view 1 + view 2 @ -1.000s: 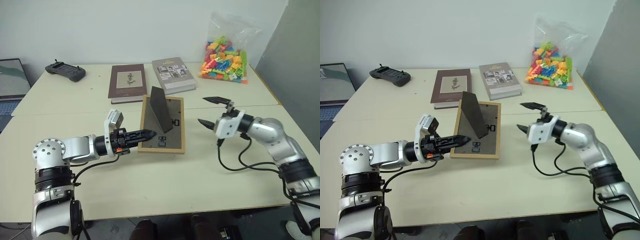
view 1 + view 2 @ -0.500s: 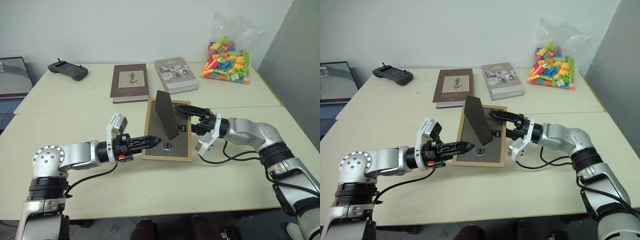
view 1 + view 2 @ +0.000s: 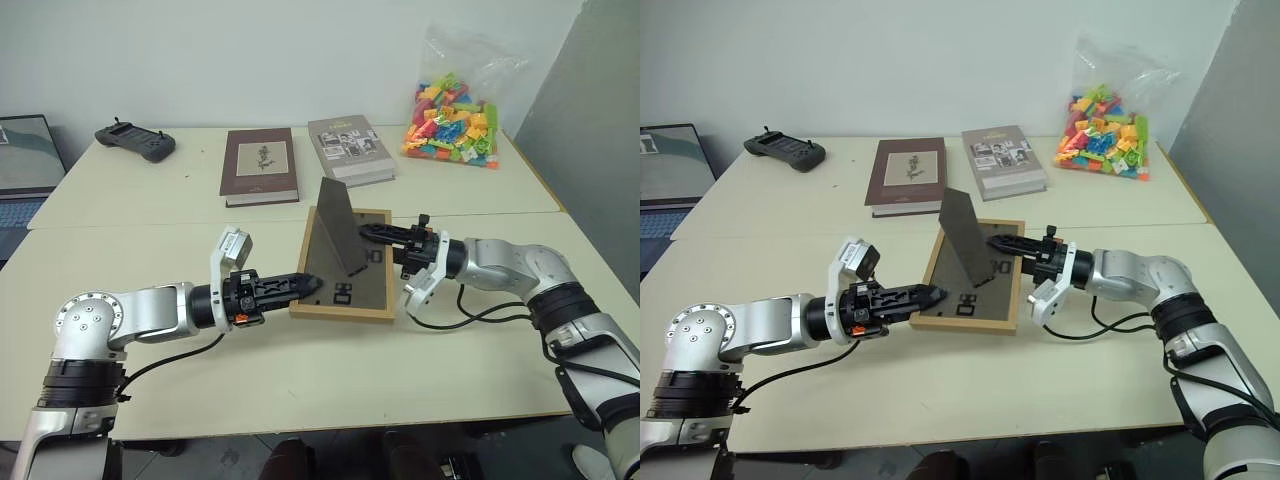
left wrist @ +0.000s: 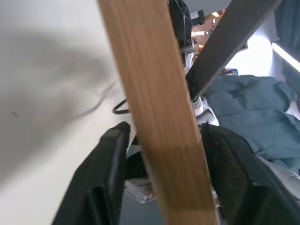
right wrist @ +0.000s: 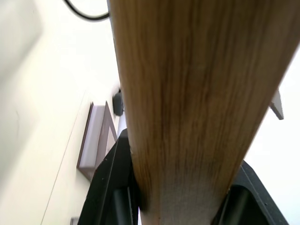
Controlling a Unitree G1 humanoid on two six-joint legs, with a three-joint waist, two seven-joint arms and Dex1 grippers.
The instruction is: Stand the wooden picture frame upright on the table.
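Wooden picture frame [image 3: 345, 266] was held up off the table [image 3: 300, 370], back showing, just in front of the maroon book [image 3: 260, 165], prop raised. Right gripper [image 3: 372, 234] pinched its right rail, presumably to tip it up. Left gripper [image 3: 308, 283] straddled the left rail, jaws loose, likely letting go.

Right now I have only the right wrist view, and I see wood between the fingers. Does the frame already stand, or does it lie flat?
Observer: Neither: the frame is held up off the table, with its prop raised.
Operator: Where is the other arm?
Observer: The left gripper is at the frame's left edge, jaws open around the wood.
Operator: Is something close behind the frame?
Observer: A maroon book and a grey book lie beyond it, apart from it.
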